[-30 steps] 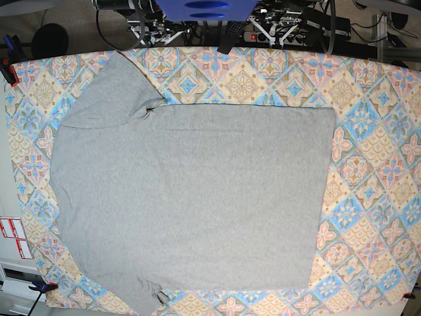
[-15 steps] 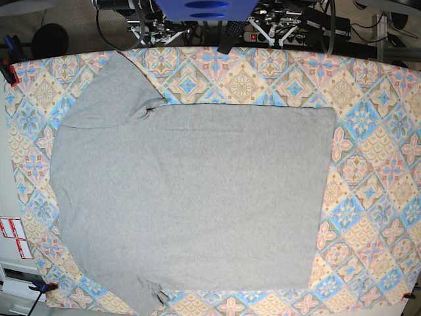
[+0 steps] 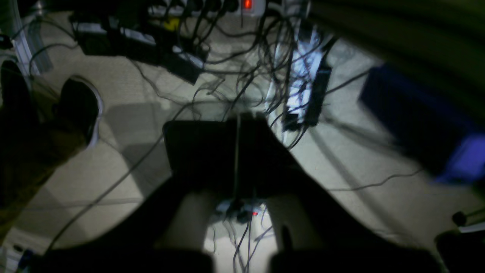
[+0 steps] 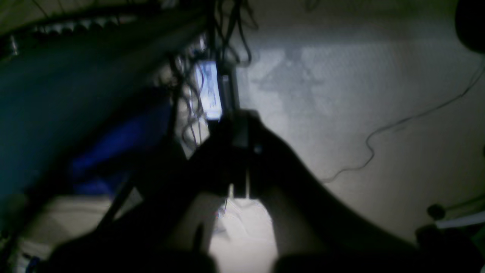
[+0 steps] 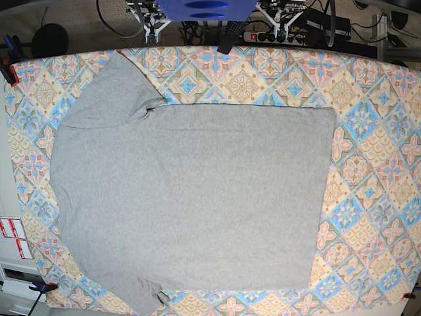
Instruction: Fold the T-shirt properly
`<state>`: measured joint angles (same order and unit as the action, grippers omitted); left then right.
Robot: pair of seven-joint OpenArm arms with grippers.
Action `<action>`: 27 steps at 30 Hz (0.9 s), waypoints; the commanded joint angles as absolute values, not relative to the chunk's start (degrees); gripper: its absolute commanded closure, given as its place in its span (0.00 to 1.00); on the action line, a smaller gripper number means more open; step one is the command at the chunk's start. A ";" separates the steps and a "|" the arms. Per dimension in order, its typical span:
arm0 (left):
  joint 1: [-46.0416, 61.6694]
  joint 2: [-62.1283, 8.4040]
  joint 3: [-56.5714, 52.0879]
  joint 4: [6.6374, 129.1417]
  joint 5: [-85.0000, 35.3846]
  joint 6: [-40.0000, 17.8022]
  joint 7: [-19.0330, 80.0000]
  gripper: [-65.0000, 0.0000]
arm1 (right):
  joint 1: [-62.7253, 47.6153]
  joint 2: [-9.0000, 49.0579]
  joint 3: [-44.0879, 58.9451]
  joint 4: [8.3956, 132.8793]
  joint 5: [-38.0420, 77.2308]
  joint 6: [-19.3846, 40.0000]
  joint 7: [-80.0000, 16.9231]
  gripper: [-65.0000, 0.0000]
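The heather-grey T-shirt (image 5: 191, 197) lies spread flat on the table, plain side up. Its hem is to the right, and one sleeve (image 5: 112, 89) points to the far left corner while the other (image 5: 141, 293) reaches the near edge. Neither gripper is over the table in the base view. In the left wrist view my left gripper (image 3: 238, 123) is shut with nothing in it, hanging over the floor. My right gripper (image 4: 239, 119) looks the same in the right wrist view: dark fingers pressed together, empty, above the floor.
A diamond-patterned tablecloth (image 5: 375, 164) covers the table, clamped at the left corners (image 5: 8, 69). The blue robot base (image 5: 207, 8) stands behind the far edge. Cables and a power strip (image 3: 247, 4) lie on the floor below the grippers, with a dark shoe (image 3: 77, 106) nearby.
At the top edge of the base view the arm parts have drawn back, so less of them shows. The T-shirt has not moved.
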<state>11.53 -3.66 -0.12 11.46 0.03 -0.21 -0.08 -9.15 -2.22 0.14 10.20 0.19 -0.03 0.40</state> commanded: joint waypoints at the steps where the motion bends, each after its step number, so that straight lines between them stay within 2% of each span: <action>1: 12.53 -4.44 -0.04 11.47 0.31 -0.04 -0.04 1.00 | -10.42 -1.19 0.04 10.15 0.13 0.13 0.40 1.00; 5: 14.64 -7.25 -0.04 11.47 0.31 -0.04 -0.13 1.00 | -13.41 -0.31 0.04 11.56 0.13 0.13 0.40 1.00; 11: 19.03 -9.80 -0.04 13.85 -0.22 -0.13 -0.31 1.00 | -21.32 3.21 0.04 21.14 0.13 0.13 0.40 1.00; 16: 29.32 -10.86 -0.13 31.43 0.13 -0.13 -0.04 1.00 | -27.30 4.09 0.48 28.53 0.31 0.13 0.48 1.00; 24: 44.18 -12.00 -0.48 56.66 -0.40 -0.04 0.31 1.00 | -39.60 4.09 0.84 47.78 0.40 0.13 0.48 1.00; 27: 49.01 -12.35 -0.57 65.01 -0.40 -0.04 0.31 1.00 | -43.30 4.09 4.70 54.37 0.40 0.13 0.48 1.00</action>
